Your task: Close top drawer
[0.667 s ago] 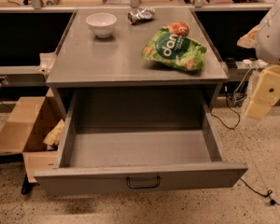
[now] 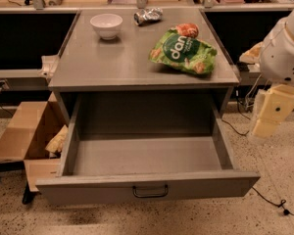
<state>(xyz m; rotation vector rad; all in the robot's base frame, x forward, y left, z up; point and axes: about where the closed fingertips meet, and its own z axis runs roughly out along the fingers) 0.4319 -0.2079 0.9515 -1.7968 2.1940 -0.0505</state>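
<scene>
The top drawer [image 2: 147, 186] of the grey metal cabinet is pulled far out and its inside [image 2: 147, 155] is bare. Its flat front faces me, with a small dark bail handle [image 2: 150, 191] at the centre. My gripper [image 2: 270, 112] hangs from the white arm [image 2: 284, 53] at the right. It is beside the cabinet's right side, above and to the right of the drawer's right front corner, and touches nothing.
On the cabinet top [image 2: 112, 62] lie a white bowl [image 2: 106, 25], a green snack bag [image 2: 183, 52] and a crumpled silver can [image 2: 148, 15]. An open cardboard box [image 2: 27, 136] sits on the floor to the left. Cables [image 2: 269, 202] run along the floor to the right.
My gripper has come slightly lower and a little to the left. The drawer stays open as before.
</scene>
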